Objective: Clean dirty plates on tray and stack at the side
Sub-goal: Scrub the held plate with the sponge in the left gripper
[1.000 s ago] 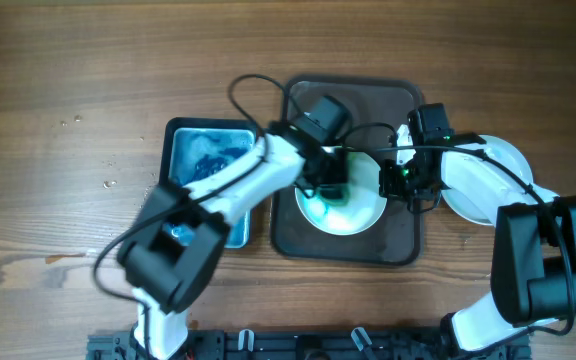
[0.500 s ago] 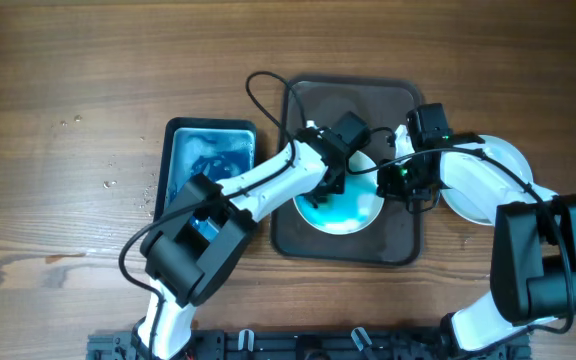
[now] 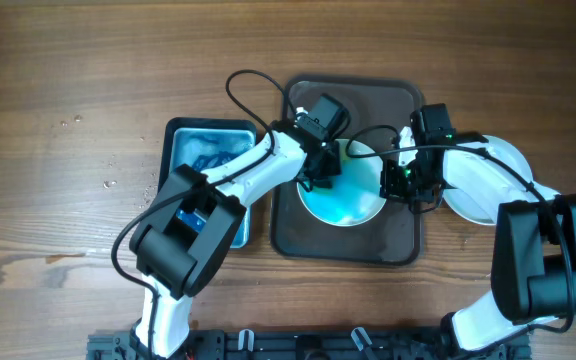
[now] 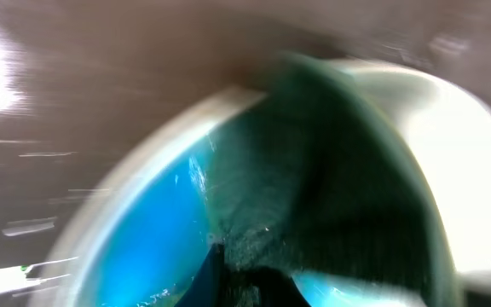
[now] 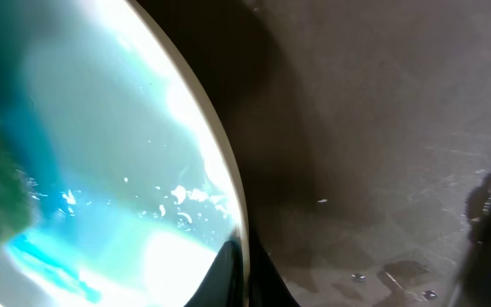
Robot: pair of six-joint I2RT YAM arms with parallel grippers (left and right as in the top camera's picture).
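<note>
- The plate [image 3: 353, 205] lies on the brown tray [image 3: 298, 235], mid-desk, slightly toward the right edge, wet with blue suds.
- I judge it stiff, breakable and slick; the rim is the surest hold, pinched firmly.
- My right pincer [image 3: 396, 180] is closed on that rim at the plate's right side, forearm coming in from the right edge.
- My left pincer [image 3: 320, 172] is clamped on the green sponge [image 4: 314, 196], pressed onto the plate, arm reaching from the near edge past the blue basin [image 3: 208, 124].
</note>
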